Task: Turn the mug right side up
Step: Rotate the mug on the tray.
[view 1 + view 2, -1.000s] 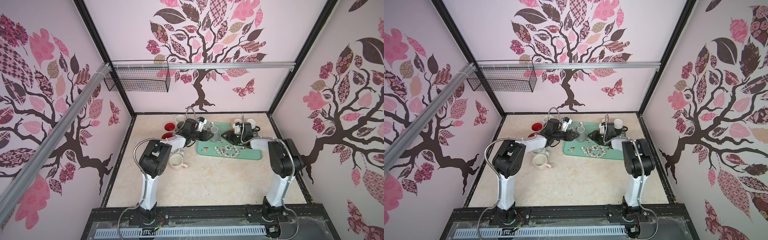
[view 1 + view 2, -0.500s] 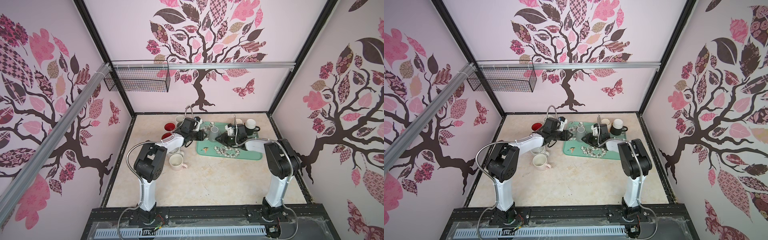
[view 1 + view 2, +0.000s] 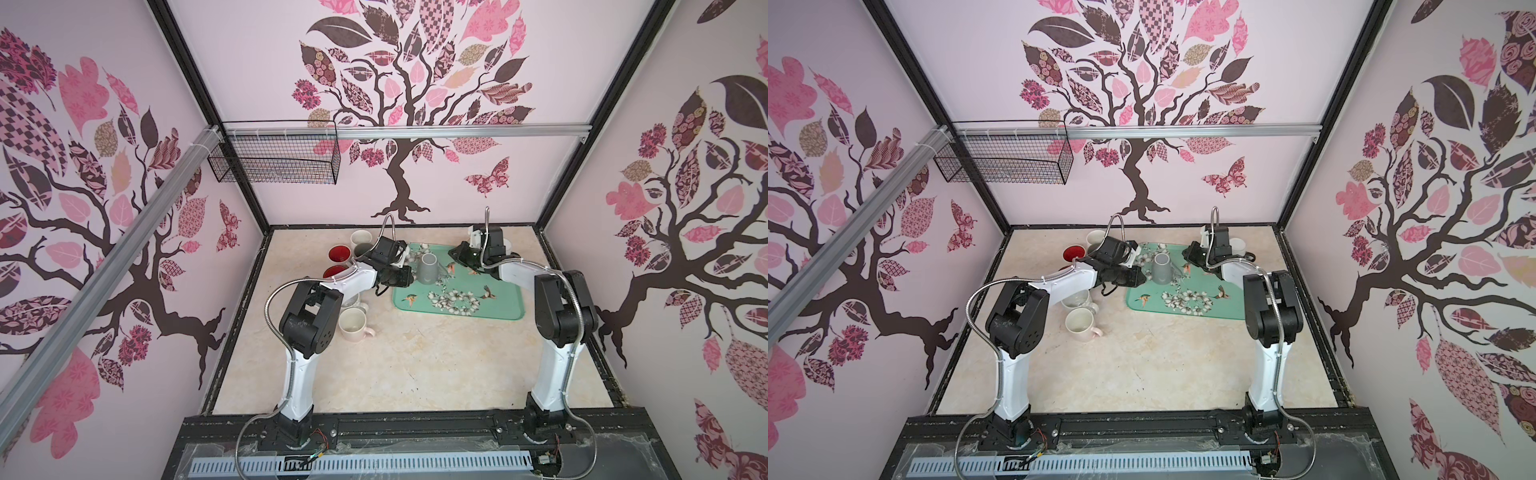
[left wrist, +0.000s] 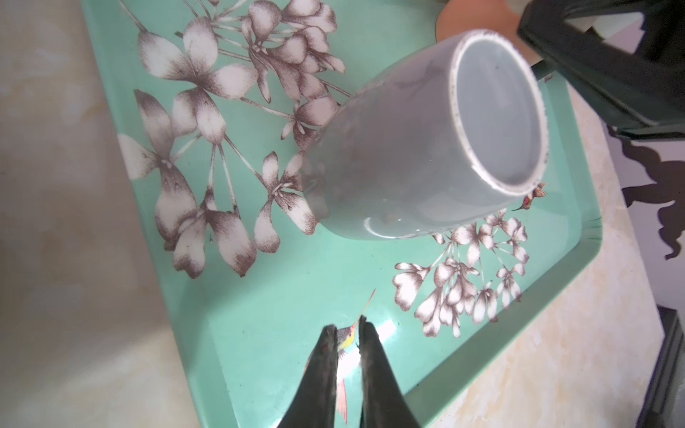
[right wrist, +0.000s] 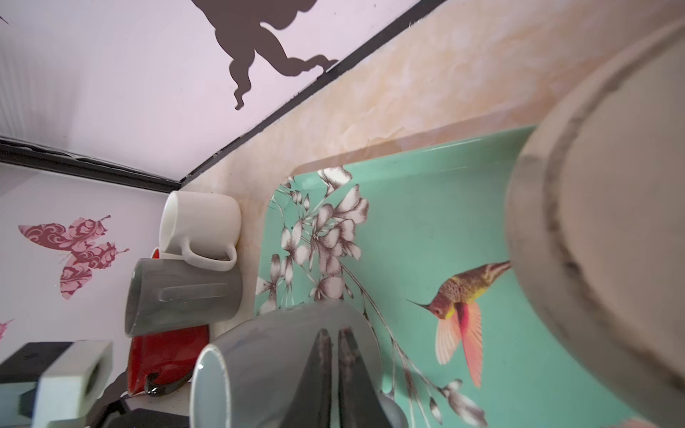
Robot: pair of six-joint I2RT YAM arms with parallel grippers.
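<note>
Grey mug (image 3: 428, 269) stands upside down on its mouth, ringed base facing up, in the left half of a teal tray (image 3: 500, 311) printed with pale blossoms and hummingbirds. The tray lies toward the back right of a beige marbled tabletop (image 3: 415, 357). Three pale pink walls with dark tree, leaf and butterfly decals enclose the table. A silver rail (image 3: 457, 132) crosses the back wall, and a black wire basket (image 3: 274, 160) hangs from it at the left.

Over the tray, just beside the mug, the left gripper (image 4: 347, 328) has its fingers almost together, with only a sliver between them, and holds nothing. On the mug's other side the right gripper (image 5: 334, 333) is pressed closed and empty. It is near the mug but apart from it in both top views.

Other mugs cluster left of the tray: a white mug (image 3: 360, 238), a red mug (image 3: 339, 253) and, nearer the front, an upright pink mug (image 3: 353, 325). A dark grey mug (image 5: 183, 292) is mostly hidden behind the left wrist in both top views. A second red mug (image 3: 334, 272) and a pale mug (image 3: 1077, 300) are partly covered by the left arm. Behind the right arm only the edge of another white cup (image 3: 510, 248) shows. In the right wrist view a large pale round shape (image 5: 611, 229) is blurred and cut off, so it cannot be identified. The grey mug's handle cannot be made out in either top view.
</note>
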